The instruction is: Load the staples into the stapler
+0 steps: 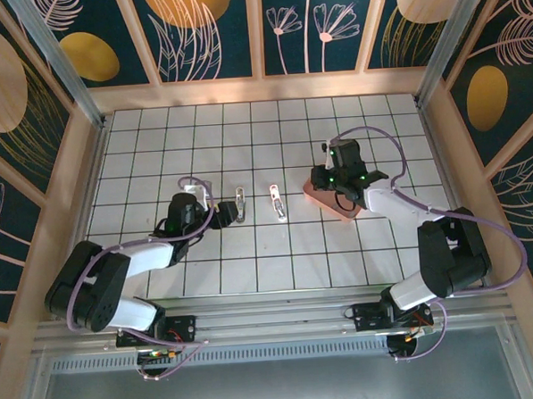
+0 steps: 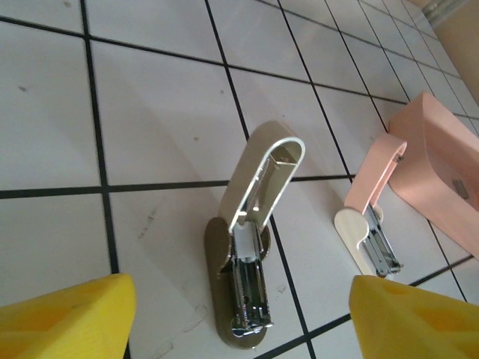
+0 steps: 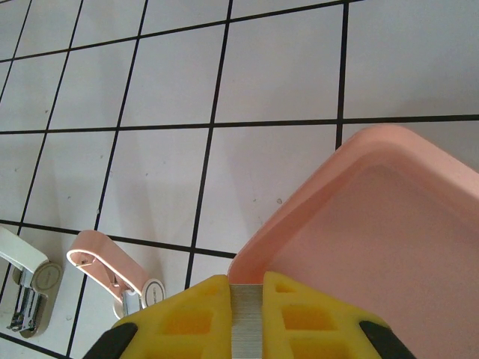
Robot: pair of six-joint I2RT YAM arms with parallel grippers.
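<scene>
Right end effector (image 3: 245,290): yellow pads pressed together on the staples (image 3: 245,323), a thin silvery strip clamped flat between them; which way its legs point I cannot tell. Just ahead of the tips and beneath them, the rim of the pink tray (image 3: 359,224); further out to the left, a pink-lidded stapler (image 3: 112,268) lying open on the desk (image 3: 172,90); beyond that, the stapler (image 3: 22,280), pale, metal rail exposed.

Left end effector (image 1: 224,211): fingers (image 2: 71,318) wide apart, gripping nothing. The stapler sits just ahead of and between them, base flat on the desk, whitish lid hinged up and tilted away, grey rail open toward the tips; the pink-lidded one lies off to the right, apart from the right finger; the tray is past that.

Handling, as a judgement:
- The strip is very light and stiff along its length, but it probably snaps into short pieces if bent or pinched hard; smooth metal, so it is likely to slip or twist between the pads. It is best held by its flat sides near the middle, with the ends free to seat in the rail.
- The stapler looks like light plastic and will probably skid on the glossy tiles if nudged; take it low by the sides of the base, clear of the raised lid, leaving the channel open from above.
</scene>
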